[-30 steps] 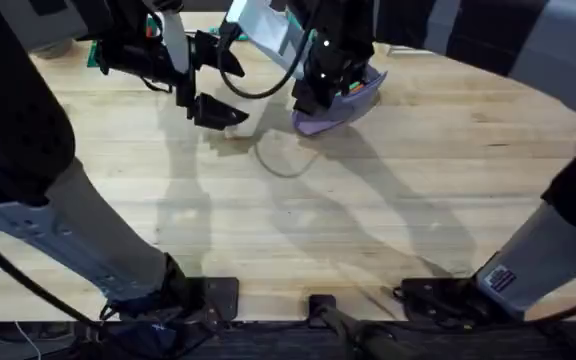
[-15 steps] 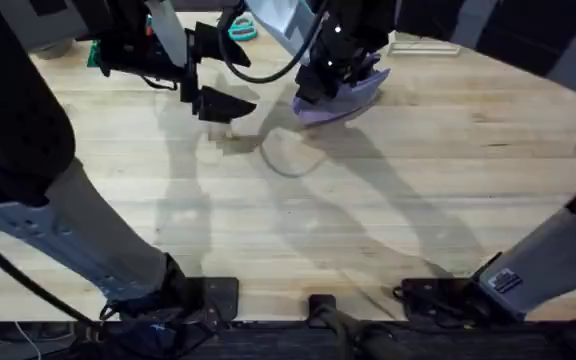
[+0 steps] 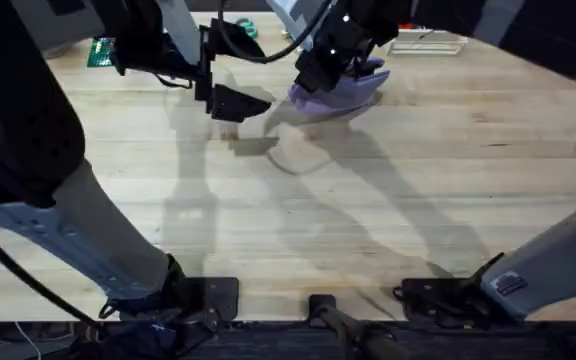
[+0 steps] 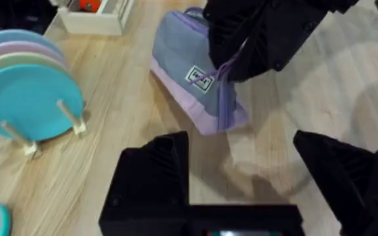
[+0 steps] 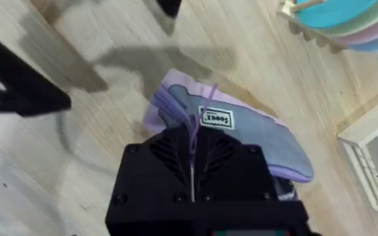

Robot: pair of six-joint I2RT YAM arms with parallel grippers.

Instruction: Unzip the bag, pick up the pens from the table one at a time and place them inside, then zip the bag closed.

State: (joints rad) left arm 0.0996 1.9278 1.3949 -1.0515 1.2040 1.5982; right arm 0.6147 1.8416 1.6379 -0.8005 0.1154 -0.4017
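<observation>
A wide table (image 3: 388, 200) of pale wooden planks with fine lengthwise grain fills the overhead view, its surface matte and lightly shadowed by the two arms reaching over its far half.

The bag (image 3: 340, 92) lies at the far middle of the table. It is a soft, oblong fabric pouch, lavender along its lower edge and a greyer blue-purple on its broad side, with a small white rectangular label (image 4: 200, 79) stitched near one end. In the left wrist view the pouch (image 4: 186, 72) rests on the wood at a slant, its seam edge puckered where a thin purple strap or pull (image 4: 223, 92) is drawn up from it.

A rack of round, smooth plates (image 4: 25, 88) in teal, pale green and lilac stands on wooden pegs beside the pouch, and a white open box (image 4: 94, 16) sits just beyond it.

The right gripper (image 3: 330, 62), black and blocky, sits directly over the near end of the pouch. Seen from its own wrist camera, its fingers (image 5: 169, 154) are pressed together with the purple strap (image 5: 192, 124) running up between them, so it is clamped on the bag.

The left gripper (image 3: 236, 103) hovers just beside the pouch, above bare wood. Its two black, wedge-shaped fingers (image 4: 153, 174) are spread wide apart and hold nothing.
</observation>
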